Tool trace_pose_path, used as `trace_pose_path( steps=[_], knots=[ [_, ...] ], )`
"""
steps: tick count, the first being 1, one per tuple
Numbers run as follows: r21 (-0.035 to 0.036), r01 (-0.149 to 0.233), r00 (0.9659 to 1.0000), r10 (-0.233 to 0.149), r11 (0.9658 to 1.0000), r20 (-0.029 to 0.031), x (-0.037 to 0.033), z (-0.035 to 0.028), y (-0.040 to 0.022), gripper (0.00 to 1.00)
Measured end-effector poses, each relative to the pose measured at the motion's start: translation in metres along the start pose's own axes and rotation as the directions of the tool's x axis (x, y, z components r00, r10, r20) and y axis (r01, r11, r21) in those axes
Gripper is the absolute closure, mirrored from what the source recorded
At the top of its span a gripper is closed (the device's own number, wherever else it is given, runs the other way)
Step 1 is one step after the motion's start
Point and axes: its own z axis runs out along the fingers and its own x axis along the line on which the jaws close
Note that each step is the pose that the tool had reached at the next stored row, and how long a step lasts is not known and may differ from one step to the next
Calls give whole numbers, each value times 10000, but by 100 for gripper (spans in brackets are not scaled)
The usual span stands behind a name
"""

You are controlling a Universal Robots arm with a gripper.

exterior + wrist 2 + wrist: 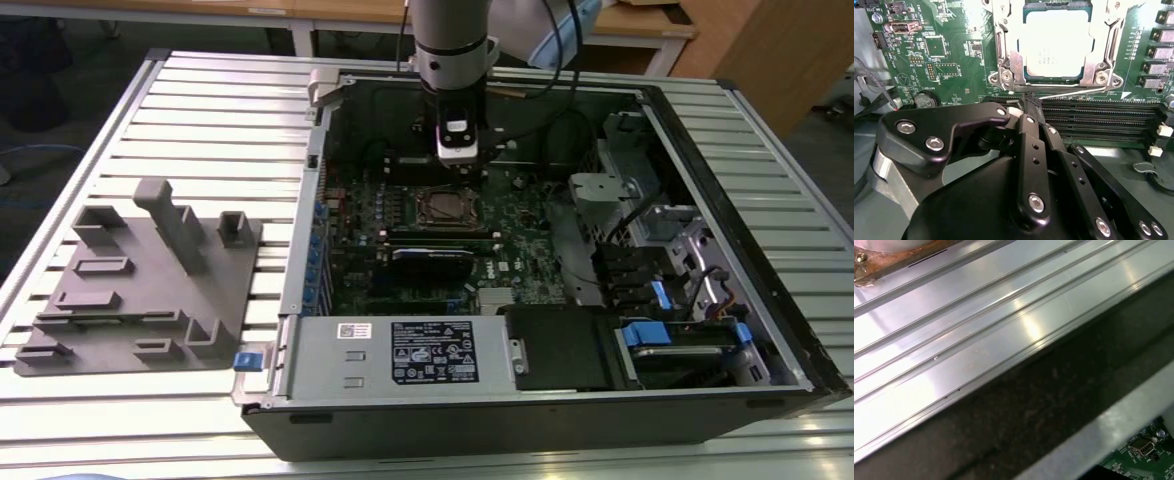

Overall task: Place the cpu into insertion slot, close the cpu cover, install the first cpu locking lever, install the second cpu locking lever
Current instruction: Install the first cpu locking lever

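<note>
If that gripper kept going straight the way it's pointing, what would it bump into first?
Likely the thin silvery locking lever just ahead, beside the cpu cover; depth is unclear.

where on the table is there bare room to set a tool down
Bare slats of the table lie beyond the grey fixture, beside the computer case on the exterior view's left, and in a strip before the case. Inside the case it is crowded: motherboard, cables, and the gripper at the insertion slot.
</note>
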Motion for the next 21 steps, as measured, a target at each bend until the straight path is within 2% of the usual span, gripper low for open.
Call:
trace_pose_path(
  steps=[11,21],
  knots=[
    [-9,-41,10000,41,10000,-4,34,9,8,89],
    [-20,8,10000,-8,10000,-11,30,15,1,89]
  ],
)
